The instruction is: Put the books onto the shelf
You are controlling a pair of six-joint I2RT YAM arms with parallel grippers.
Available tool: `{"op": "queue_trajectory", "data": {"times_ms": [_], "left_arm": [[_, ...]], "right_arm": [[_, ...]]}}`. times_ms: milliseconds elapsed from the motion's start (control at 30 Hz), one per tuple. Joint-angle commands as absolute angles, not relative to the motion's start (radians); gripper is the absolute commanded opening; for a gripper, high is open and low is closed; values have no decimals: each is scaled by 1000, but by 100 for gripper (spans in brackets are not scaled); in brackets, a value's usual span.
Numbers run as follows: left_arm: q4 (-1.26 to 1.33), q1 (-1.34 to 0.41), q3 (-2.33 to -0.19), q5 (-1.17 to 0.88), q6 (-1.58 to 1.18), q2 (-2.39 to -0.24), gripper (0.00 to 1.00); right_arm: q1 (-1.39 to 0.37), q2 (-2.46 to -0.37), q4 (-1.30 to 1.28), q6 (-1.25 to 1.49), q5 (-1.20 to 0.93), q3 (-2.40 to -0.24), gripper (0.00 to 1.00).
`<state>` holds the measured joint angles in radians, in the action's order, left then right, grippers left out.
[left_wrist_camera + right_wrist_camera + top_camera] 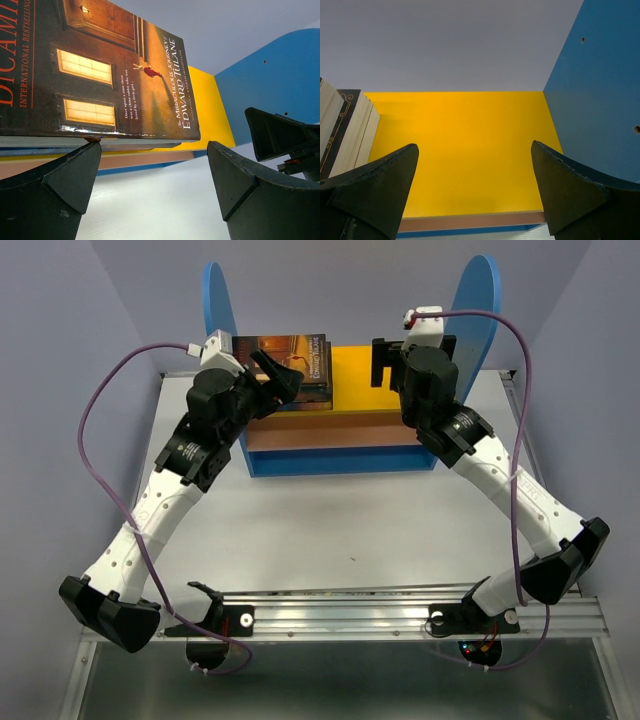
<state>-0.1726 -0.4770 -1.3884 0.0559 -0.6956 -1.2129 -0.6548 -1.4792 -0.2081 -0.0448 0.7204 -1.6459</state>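
Observation:
The books (297, 362) lie in a flat stack on the left half of the shelf's yellow top board (357, 372). The top cover is dark, with lit windows and the words "Edward Tulane" (110, 75). My left gripper (280, 375) is open at the stack's near right corner. One of its fingers (60, 185) is just under the stack's edge, and nothing is between the jaws. My right gripper (412, 348) hangs open over the bare right half of the yellow board (465, 150), holding nothing. The stack's page edges (347, 127) show at the left of the right wrist view.
The shelf has two tall blue side panels (222, 310) (480, 310), a brown middle board (330, 425) and a blue base (340, 460). It stands at the far side of the white table (330, 530). The right panel (600, 90) is close beside my right gripper.

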Motion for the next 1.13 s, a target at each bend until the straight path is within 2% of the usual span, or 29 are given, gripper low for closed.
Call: {"op": "queue_trajectory", "data": {"times_ms": [0, 167, 267, 533, 667, 867, 1100], "left_arm": [[-117, -472, -1407, 28, -681, -1178, 99], [-110, -472, -1343, -78, -683, -1112, 99], [-161, -472, -1273, -40, -670, -1037, 99], [-591, -469, -1028, 369, -820, -865, 99], [-739, -463, -973, 566, -945, -835, 99], [-648, -393, -902, 522, -950, -851, 99], [-577, -376, -893, 509, -920, -816, 99]], "right_arm": [[-650, -1436, -156, -29, 729, -1635, 100], [-650, -1376, -161, 38, 750, -1553, 100], [-650, -1287, -205, 155, 798, -1436, 100], [-650, -978, -330, 546, 809, -987, 100], [-650, -950, -385, 612, 779, -868, 100], [-650, -914, -471, 721, 732, -769, 100], [-650, -853, -463, 744, 796, -744, 100]]}}
